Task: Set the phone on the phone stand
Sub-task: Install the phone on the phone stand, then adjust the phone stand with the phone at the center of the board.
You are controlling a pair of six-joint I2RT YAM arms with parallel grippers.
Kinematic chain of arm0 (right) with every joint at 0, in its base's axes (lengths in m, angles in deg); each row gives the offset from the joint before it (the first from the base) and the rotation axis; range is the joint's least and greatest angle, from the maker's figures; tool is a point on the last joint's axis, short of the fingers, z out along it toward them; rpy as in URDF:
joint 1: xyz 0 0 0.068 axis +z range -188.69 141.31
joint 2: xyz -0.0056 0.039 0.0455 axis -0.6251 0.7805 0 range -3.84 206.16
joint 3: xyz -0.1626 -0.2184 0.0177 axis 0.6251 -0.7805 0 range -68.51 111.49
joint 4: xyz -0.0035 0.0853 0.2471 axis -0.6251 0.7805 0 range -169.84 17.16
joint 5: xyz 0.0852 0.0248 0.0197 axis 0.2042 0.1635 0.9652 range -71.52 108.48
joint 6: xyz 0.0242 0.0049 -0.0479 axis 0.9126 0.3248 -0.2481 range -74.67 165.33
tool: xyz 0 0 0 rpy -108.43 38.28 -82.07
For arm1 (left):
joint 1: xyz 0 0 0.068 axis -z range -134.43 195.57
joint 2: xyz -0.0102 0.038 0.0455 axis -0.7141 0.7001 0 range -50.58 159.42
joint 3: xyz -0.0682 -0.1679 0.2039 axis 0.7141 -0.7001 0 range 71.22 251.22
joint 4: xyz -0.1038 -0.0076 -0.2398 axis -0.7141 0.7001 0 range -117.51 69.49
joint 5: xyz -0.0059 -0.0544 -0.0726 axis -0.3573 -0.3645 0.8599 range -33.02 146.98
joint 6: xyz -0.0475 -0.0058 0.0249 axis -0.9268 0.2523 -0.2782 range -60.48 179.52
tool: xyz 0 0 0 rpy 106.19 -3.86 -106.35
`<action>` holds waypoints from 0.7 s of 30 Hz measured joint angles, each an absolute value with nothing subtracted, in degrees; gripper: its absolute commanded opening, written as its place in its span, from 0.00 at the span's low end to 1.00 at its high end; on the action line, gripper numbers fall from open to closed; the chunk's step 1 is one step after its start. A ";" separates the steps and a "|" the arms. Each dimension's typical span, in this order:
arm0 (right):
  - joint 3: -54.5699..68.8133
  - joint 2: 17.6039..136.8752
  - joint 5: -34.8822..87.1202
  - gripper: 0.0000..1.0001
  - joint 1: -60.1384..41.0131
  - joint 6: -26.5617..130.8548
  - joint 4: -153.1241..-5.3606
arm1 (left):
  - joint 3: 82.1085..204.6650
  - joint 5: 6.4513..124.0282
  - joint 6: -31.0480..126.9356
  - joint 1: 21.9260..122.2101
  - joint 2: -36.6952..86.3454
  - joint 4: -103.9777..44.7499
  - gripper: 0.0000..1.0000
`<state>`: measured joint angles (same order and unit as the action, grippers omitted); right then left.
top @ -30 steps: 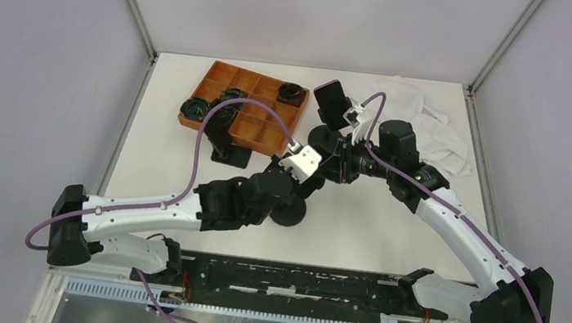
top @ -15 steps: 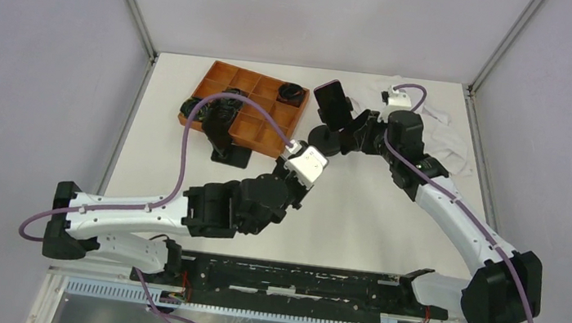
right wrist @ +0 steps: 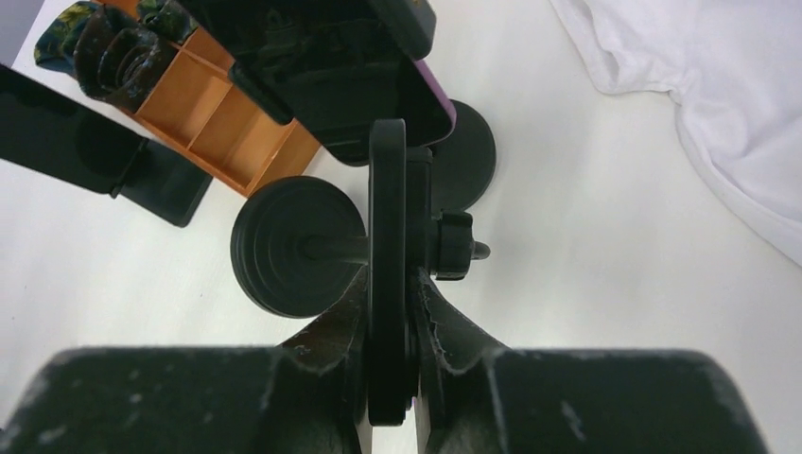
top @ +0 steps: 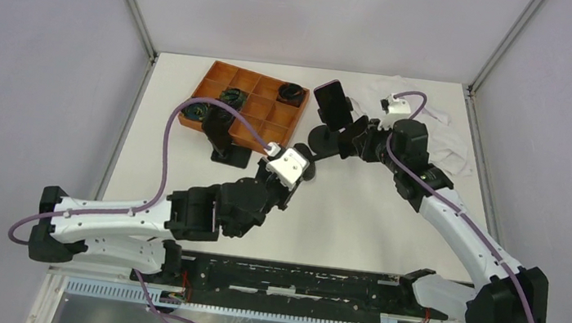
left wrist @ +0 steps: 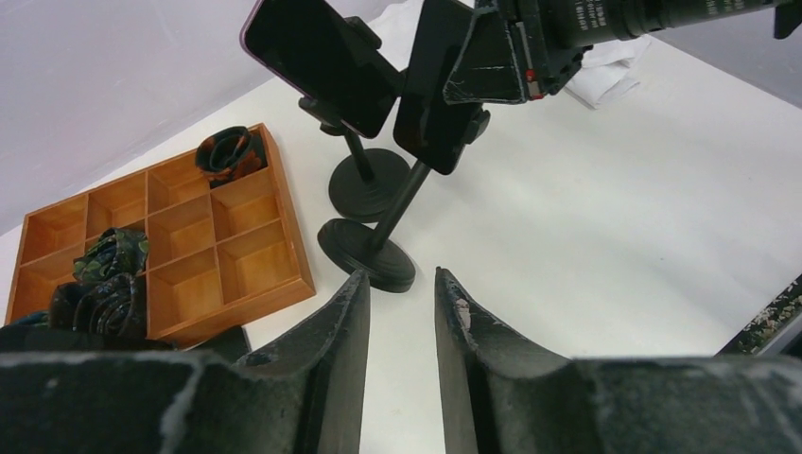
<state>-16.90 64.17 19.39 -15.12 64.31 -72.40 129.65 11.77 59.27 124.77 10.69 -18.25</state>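
A white tabletop [top: 358, 220] seen from above, with two robot arms reaching from its near edge toward the far middle. A crumpled white cloth [top: 453, 149] lies at the far right and an orange tray [left wrist: 289, 227] of compartments at the far left, some holding dark rolled items [left wrist: 227, 151]. Between them stand two black round-based stands, one just behind the other. The rear stand [left wrist: 369, 189] carries a phone [left wrist: 322, 61] with a purple edge, raised off the tabletop with its long axis slanting. The front stand [left wrist: 367, 255] leans, and at its top is a dark flat slab [left wrist: 430, 104], a second phone. The right gripper [right wrist: 390, 279] has its jaws clamped on this slab, edge-on, the slab's long axis running straight out along the jaws. The left gripper [left wrist: 401, 276] sits high, jaws parted and empty, with the front stand's base just ahead of them and the slab up and ahead. The left arm is the nearer one. Small white print on the right arm's wrist is too small to read; no brand shows.
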 measured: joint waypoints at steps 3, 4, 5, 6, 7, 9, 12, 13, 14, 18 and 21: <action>-17.86 62.77 21.11 0.00 -15.09 63.03 -72.29 | 127.47 11.35 59.03 124.77 8.49 -19.39 0.41; -18.06 62.46 21.55 0.00 -15.09 62.72 -72.18 | 126.77 11.13 58.66 124.77 7.92 -19.74 0.42; -18.32 62.09 22.34 0.00 -15.09 62.15 -72.07 | 125.96 10.94 58.44 124.77 7.33 -20.20 0.43; -18.56 61.74 23.01 0.00 -15.09 61.63 -72.02 | 125.37 10.76 58.03 124.77 7.00 -20.46 0.43; -18.73 61.43 23.54 0.00 -15.09 61.01 -71.91 | 124.47 10.57 57.26 124.77 6.63 -20.90 0.43; -18.86 61.02 24.85 0.00 -15.09 59.75 -71.78 | 122.79 10.41 55.88 124.77 6.21 -21.49 0.45; -19.19 60.25 27.17 0.00 -15.09 57.25 -71.61 | 120.10 10.17 53.96 124.77 5.97 -22.10 0.46; -19.26 59.95 28.13 0.00 -15.09 56.29 -71.54 | 118.90 10.00 52.87 124.77 5.84 -22.43 0.47; -19.26 59.75 29.05 0.00 -15.12 55.42 -71.46 | 117.94 9.93 52.21 124.77 5.62 -22.67 0.47; -19.26 59.36 33.31 0.00 -15.12 52.01 -71.15 | 114.72 9.47 49.92 124.61 4.27 -24.11 0.46; -19.24 59.36 37.40 0.00 -15.12 49.39 -71.06 | 113.17 9.28 48.30 124.24 3.59 -25.88 0.44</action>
<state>-19.24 59.36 37.40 -15.12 49.39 -71.06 113.17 9.28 48.30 124.24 3.59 -25.88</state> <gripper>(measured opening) 0.198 0.456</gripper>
